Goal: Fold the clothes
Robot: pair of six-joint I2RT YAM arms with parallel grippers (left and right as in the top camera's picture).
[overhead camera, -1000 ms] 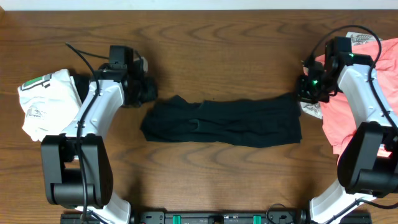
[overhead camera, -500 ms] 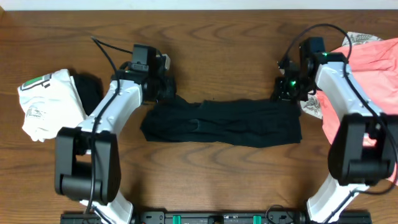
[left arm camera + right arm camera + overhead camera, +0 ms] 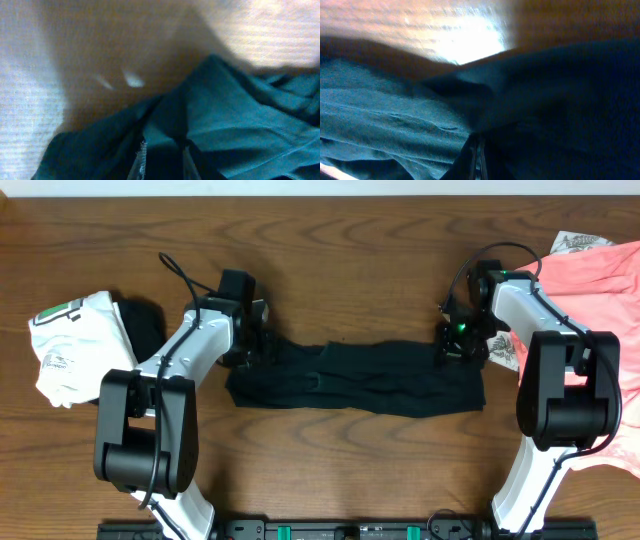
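The shirt (image 3: 355, 378) is just a long band across the desk (image 3: 350, 270), cross-folds left; my right fingers (image 3: 474, 161) only touch down near its far-right corner, whether my left fingers (image 3: 141, 162) hold it I cannot tell.

Black garments: 2, the black shirt (image 3: 355, 377) and a smaller black garment (image 3: 145, 325) | white garment with green print (image 3: 70, 345): 1 | salmon-pink heap (image 3: 610, 290): 1 mass, number of pieces unclear | robot arms (image 3: 185, 352): 2 | wooden table (image 3: 350, 250): 1
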